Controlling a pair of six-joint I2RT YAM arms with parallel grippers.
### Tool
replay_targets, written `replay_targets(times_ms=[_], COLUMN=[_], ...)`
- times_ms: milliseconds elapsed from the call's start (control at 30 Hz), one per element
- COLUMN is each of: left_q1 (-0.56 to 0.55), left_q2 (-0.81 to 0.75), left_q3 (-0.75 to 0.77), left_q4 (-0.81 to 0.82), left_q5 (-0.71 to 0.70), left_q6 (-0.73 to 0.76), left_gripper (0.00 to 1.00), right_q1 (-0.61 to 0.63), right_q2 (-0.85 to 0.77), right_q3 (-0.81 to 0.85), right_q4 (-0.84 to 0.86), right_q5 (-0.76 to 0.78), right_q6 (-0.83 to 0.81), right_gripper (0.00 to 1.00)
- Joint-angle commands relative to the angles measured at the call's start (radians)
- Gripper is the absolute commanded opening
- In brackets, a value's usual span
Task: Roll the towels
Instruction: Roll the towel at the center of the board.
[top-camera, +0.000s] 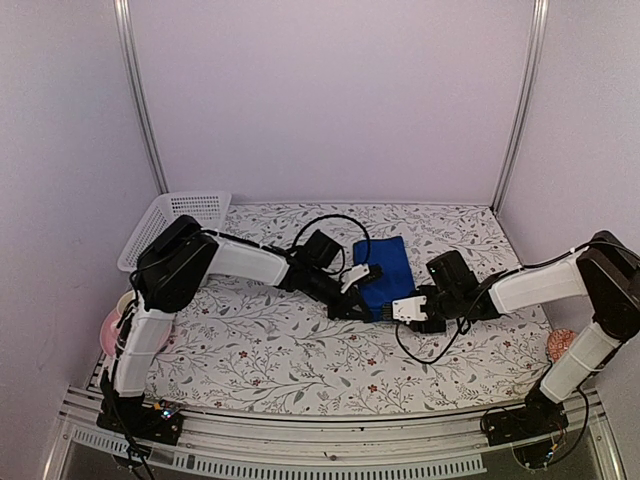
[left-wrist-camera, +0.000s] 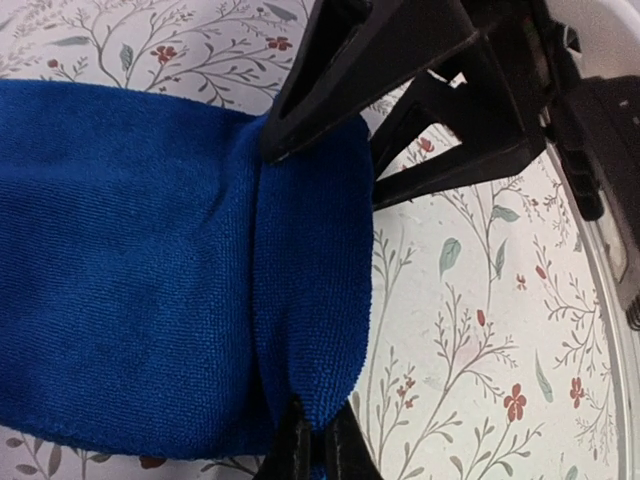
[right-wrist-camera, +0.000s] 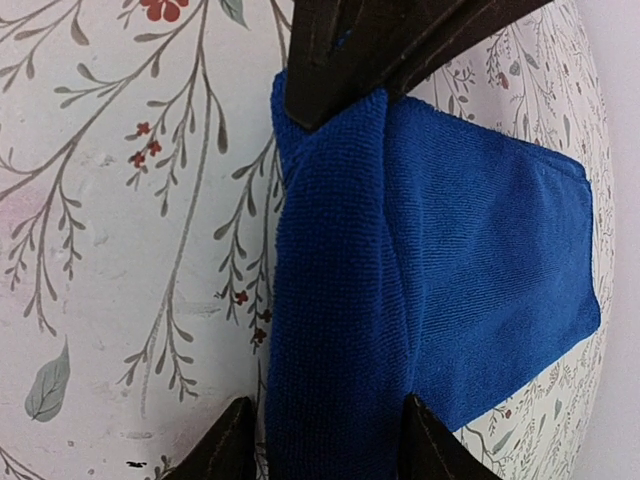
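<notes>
A royal-blue towel (top-camera: 385, 265) lies flat on the flowered tablecloth at mid-table, its near edge turned over into a thick roll (right-wrist-camera: 335, 280). My left gripper (top-camera: 360, 300) is shut on the roll's left end, which is pinched between its black fingertips in the left wrist view (left-wrist-camera: 315, 445). My right gripper (top-camera: 402, 310) is at the roll's right end. Its two fingertips (right-wrist-camera: 330, 440) stand on either side of the roll, against the cloth. Each wrist view shows the other gripper's dark fingers at the top, on the same fold. The rest of the towel (left-wrist-camera: 120, 250) spreads away behind the roll.
A white slotted basket (top-camera: 175, 222) leans at the back left. A pink plate with a cup (top-camera: 112, 330) sits by the left arm's base. A small orange object (top-camera: 560, 343) lies by the right arm. A black cable (top-camera: 330, 222) loops above the towel.
</notes>
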Motion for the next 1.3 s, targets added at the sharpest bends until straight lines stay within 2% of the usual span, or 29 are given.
replay_targets(times_ms=[0, 167, 233, 300, 467, 700, 867, 1000, 1267], left_q1=[0.024, 0.029, 0.03, 0.032, 0.032, 0.032, 0.024, -0.012, -0.14], left_q2=[0.028, 0.025, 0.022, 0.014, -0.039, -0.156, -0.21, -0.253, -0.31], left_q3=[0.016, 0.016, 0.013, 0.009, -0.039, -0.186, -0.266, -0.325, -0.442], left_q4=[-0.019, -0.019, -0.019, -0.017, 0.029, 0.182, 0.291, 0.342, 0.448], left_q5=[0.034, 0.033, 0.029, 0.024, 0.019, -0.024, -0.046, -0.132, -0.394], left_q6=[-0.02, -0.019, -0.02, -0.016, -0.01, 0.008, 0.015, 0.072, 0.333], left_gripper=[0.0, 0.02, 0.04, 0.11, 0.39, 0.56, 0.62, 0.63, 0.63], right_q1=[0.009, 0.008, 0.008, 0.008, 0.003, -0.092, -0.148, -0.162, -0.174], right_q2=[0.02, 0.031, 0.036, 0.036, 0.04, 0.091, 0.128, 0.177, 0.342], right_q3=[0.012, 0.036, 0.047, 0.057, 0.09, 0.216, 0.291, 0.332, 0.461], right_q4=[0.026, -0.031, -0.066, -0.097, -0.198, -0.425, -0.554, -0.615, -0.778], right_q5=[0.043, 0.011, -0.008, -0.027, -0.097, -0.284, -0.365, -0.401, -0.461], right_q6=[0.021, 0.03, 0.031, 0.029, 0.024, 0.056, 0.064, 0.073, 0.099], right_gripper=[0.43, 0.15, 0.09, 0.06, 0.04, 0.05, 0.07, 0.1, 0.11])
